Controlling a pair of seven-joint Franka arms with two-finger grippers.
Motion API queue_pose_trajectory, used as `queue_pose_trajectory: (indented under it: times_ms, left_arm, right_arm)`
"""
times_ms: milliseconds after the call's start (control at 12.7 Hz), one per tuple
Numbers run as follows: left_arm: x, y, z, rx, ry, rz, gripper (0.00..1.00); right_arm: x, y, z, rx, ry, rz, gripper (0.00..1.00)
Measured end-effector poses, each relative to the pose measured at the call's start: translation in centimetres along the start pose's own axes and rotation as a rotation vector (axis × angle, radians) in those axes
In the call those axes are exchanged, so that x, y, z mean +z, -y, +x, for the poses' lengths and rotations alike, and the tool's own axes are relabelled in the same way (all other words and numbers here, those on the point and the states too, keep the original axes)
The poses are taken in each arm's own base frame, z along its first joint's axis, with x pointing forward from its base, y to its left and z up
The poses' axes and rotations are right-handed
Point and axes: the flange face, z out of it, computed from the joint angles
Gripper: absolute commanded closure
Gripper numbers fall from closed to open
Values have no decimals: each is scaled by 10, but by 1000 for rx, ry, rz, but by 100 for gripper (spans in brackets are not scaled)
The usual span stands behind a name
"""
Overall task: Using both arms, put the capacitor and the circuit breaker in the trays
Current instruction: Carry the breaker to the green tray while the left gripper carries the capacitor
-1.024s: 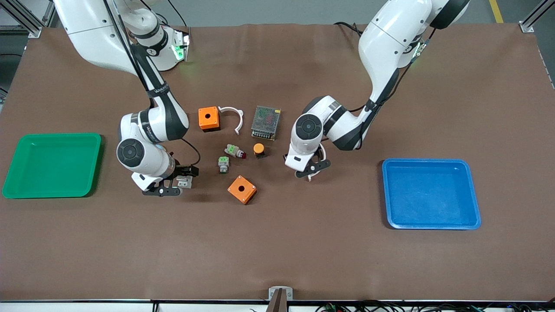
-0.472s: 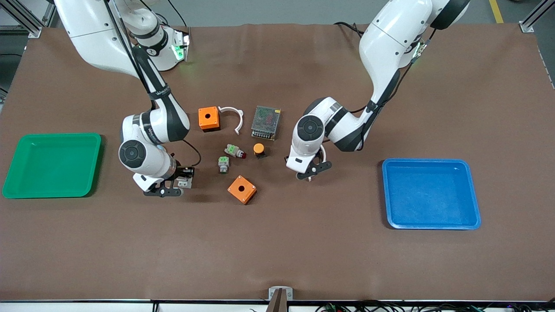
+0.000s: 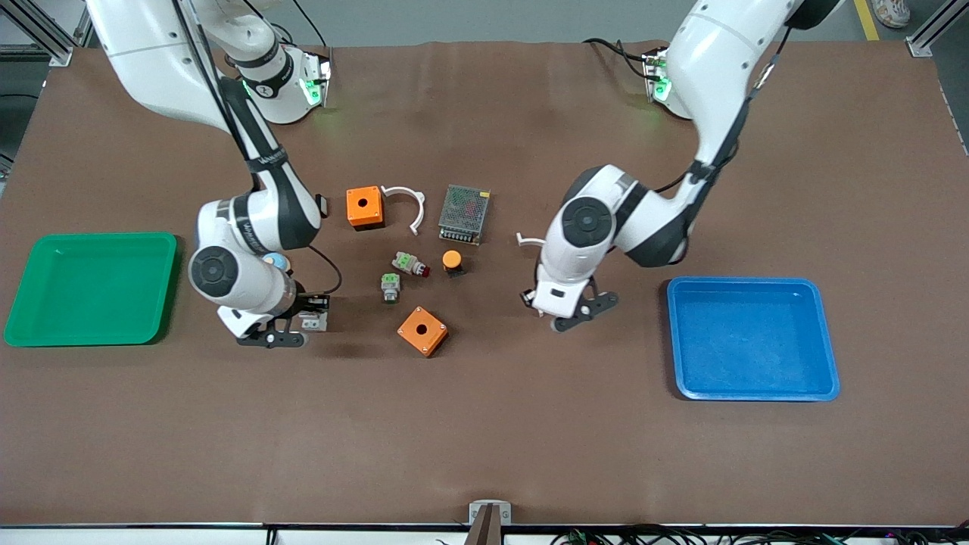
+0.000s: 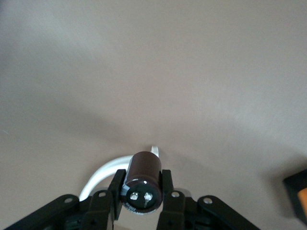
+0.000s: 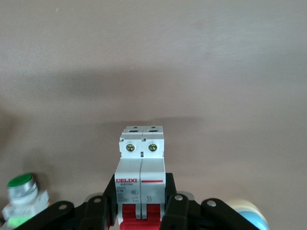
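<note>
Capacitor (image 4: 142, 179) and breaker (image 5: 141, 175) are both already held. The left gripper (image 3: 573, 312) is clamped on the capacitor, whose long axis points forward out of the fingers, over a white curved piece near the middle of the desk; the blue tray (image 3: 829, 344) lies toward the left arm's edge, so this arm is the nearer one to it. The right gripper (image 3: 288, 331) is clamped on the breaker, which stands up between the fingers (image 5: 176, 208), over the mat between the scattered parts and the green tray (image 3: 163, 284) at the right arm's edge. I judge each arm must now carry its part sideways to its own tray.
</note>
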Motion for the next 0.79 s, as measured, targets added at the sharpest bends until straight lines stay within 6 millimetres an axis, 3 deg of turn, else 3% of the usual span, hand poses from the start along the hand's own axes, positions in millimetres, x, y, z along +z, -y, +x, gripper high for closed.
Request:
queue_pose_trajectory:
  times_ms: [157, 315, 394, 630, 787]
  left_arm:
    - [-32, 30, 41, 46, -14, 16, 100]
    - [-50, 71, 87, 88, -13, 39, 100]
    - [-54, 93, 109, 105, -10, 48, 100]
    - [-47, 160, 161, 134, 14, 72, 100]
    - [-38, 206, 189, 146, 34, 85, 100]
  right_arm:
    - [-70, -55, 4, -11, 61, -1, 80]
    - [-120, -145, 3, -22, 80, -20, 81]
    - [-129, -194, 1, -32, 85, -18, 82]
    - [-120, -335, -15, -71, 76, -3, 82]
    - [-110, -406, -23, -88, 22, -32, 82]
